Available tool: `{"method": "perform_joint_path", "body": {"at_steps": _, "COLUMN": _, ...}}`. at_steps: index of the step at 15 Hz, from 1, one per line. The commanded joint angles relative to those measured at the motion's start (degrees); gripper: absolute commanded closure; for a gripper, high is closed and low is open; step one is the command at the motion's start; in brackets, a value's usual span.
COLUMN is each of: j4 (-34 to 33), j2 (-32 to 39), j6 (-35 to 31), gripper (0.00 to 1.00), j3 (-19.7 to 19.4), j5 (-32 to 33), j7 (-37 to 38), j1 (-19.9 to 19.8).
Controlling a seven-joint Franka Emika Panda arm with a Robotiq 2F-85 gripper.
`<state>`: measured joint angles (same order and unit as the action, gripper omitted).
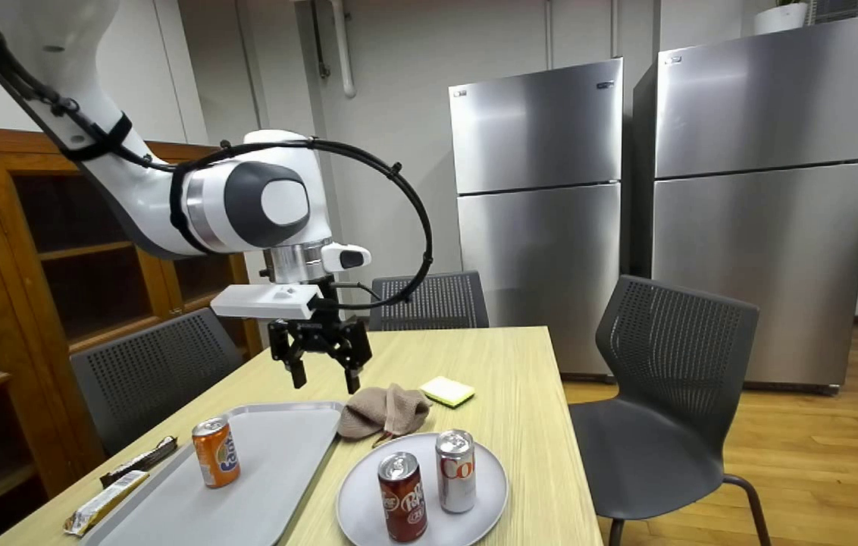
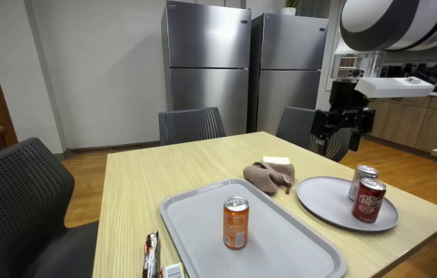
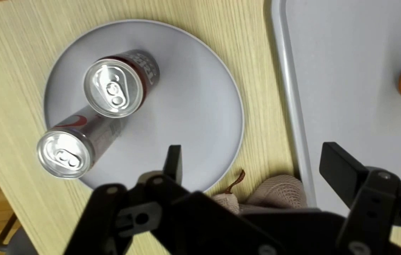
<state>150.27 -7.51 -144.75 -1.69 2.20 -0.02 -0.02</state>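
Above the table (image 1: 512, 364): gripper (image 1: 326, 379) pointing down, raised over everything on the tabletop, presumably so its wide-set tips brush none of it.
Jaws: spread wide and released, with no object between them.
Brown cloth (image 1: 383, 412): nearest the gripper, bunched on the table between tray (image 1: 285, 455) and plate (image 3: 193, 99); whether it touches the tray's rim is hard to tell from these angles.
Sponge (image 1: 448, 390): flat on the table just beside the cloth, on the side away from the cans.
Plate: carries the Dr Pepper can (image 1: 402, 500) and silver can (image 1: 457, 474), both upright and close together, steady, it seems, because their flat bases meet a level surface.
Tray: holds the orange Fanta can (image 1: 215, 453) upright; the raised rim would likely check a slide.
Beside the tray: dark-wrapped bar (image 1: 139, 461) and yellow-wrapped bar (image 1: 105, 504), laid along its edge, perhaps because their narrow shape suits that strip.
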Motion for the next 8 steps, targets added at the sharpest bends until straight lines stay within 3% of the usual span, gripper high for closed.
{"method": "perform_joint_path", "body": {"at_steps": 1, "j4": 1.74, "j2": -3.28, "j6": 2.81, "gripper": 0.0, "j3": -0.8, "j5": 2.26, "j7": 3.26, "j1": -2.83}}
{"method": "perform_joint_path", "body": {"at_steps": 6, "j4": 3.22, "j2": -1.8, "j6": 0.25, "gripper": 0.0, "j3": -2.59, "j5": 2.57, "j7": 5.79, "j1": -5.57}}
{"method": "perform_joint_path", "body": {"at_steps": 8, "j4": 3.59, "j2": -0.32, "j6": -1.95, "gripper": 0.0, "j3": -2.81, "j5": 6.39, "j7": 9.66, "j1": -7.4}}
